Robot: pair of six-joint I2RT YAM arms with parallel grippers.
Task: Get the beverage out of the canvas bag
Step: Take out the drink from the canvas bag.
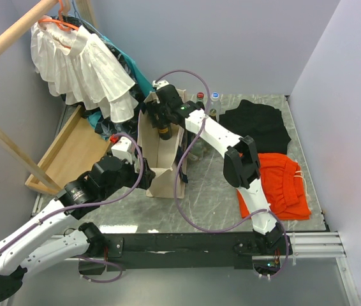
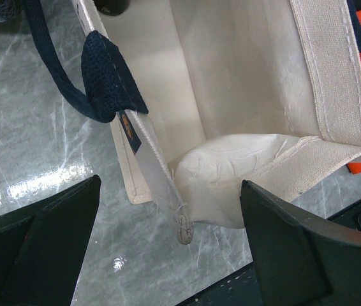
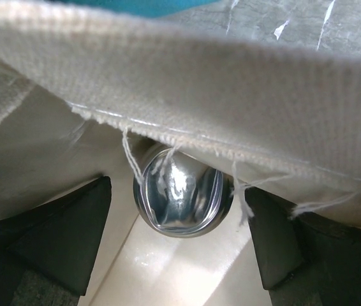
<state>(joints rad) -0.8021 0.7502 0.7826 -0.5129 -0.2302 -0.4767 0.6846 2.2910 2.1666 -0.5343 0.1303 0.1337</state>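
The cream canvas bag with navy handles sits mid-table, its mouth facing up. My right gripper reaches into that mouth. In the right wrist view the beverage shows its shiny round metal end between the open fingers, a small gap on each side, under the bag's frayed rim. From above the beverage looks dark. My left gripper is open around the bag's near top corner, not touching it.
A white ruffled garment hangs at the back left over a wooden tray. Two capped bottles stand to the right of the bag. A black cloth and an orange cloth lie on the right.
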